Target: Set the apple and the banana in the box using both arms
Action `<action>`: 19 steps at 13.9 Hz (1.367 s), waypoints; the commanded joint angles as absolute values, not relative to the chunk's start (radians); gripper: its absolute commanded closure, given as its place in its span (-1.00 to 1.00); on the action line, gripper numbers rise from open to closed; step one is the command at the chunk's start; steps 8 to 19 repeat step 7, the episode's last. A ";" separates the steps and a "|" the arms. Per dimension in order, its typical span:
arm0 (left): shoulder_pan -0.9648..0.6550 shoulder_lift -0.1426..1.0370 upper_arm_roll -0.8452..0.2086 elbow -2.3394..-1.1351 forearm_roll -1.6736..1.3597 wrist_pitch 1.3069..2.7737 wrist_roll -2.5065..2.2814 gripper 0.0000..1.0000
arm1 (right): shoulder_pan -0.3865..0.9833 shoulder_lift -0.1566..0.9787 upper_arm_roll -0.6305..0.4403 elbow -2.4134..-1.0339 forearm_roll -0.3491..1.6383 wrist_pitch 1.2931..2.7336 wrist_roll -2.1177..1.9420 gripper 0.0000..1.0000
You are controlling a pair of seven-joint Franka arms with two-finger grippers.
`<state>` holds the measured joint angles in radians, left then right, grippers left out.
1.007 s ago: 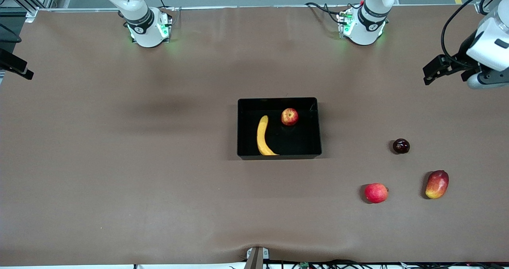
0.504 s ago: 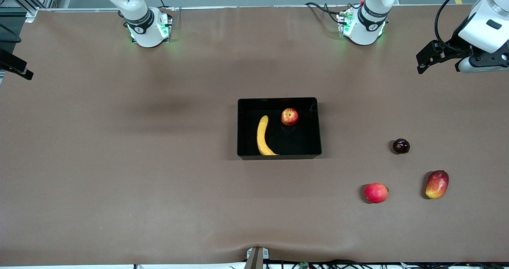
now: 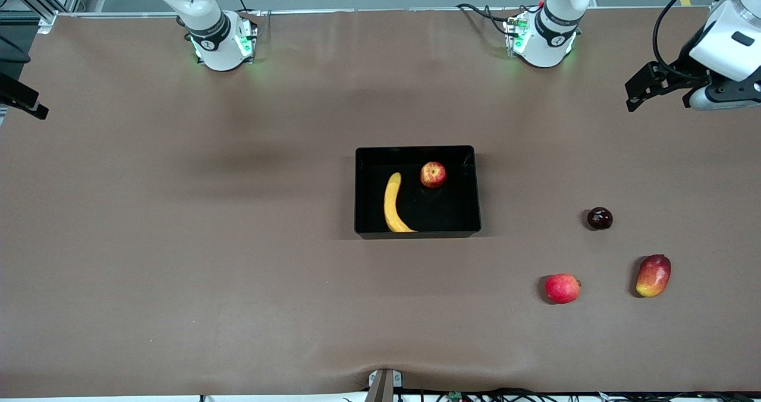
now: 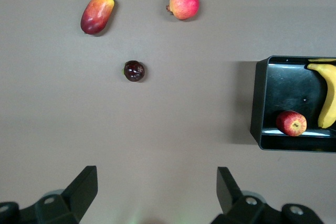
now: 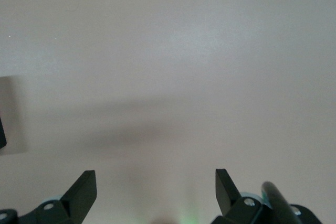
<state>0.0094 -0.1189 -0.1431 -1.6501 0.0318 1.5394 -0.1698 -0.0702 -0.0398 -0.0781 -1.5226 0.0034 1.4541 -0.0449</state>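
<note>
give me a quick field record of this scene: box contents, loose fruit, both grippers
box: black, mid-table
in box: apple and banana, lying apart
outside box: pinkish-red round fruit, mango, small dark fruit, all toward the left arm's end
left gripper: fingers open, empty, raised over the table's end
right gripper: fingers open, empty, over bare table
task state: both fruits are in the box
</note>
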 commanded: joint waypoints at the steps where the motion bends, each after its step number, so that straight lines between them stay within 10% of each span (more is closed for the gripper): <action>1: 0.008 -0.118 -0.141 -1.644 0.012 1.532 -0.146 -1.00 | -0.083 -0.048 -0.066 -1.514 0.021 1.448 -0.046 -1.00; 19: 0.006 -0.109 -0.141 -1.644 0.012 1.522 -0.132 -1.00 | -0.060 -0.048 -0.060 -1.499 0.021 1.450 -0.046 -1.00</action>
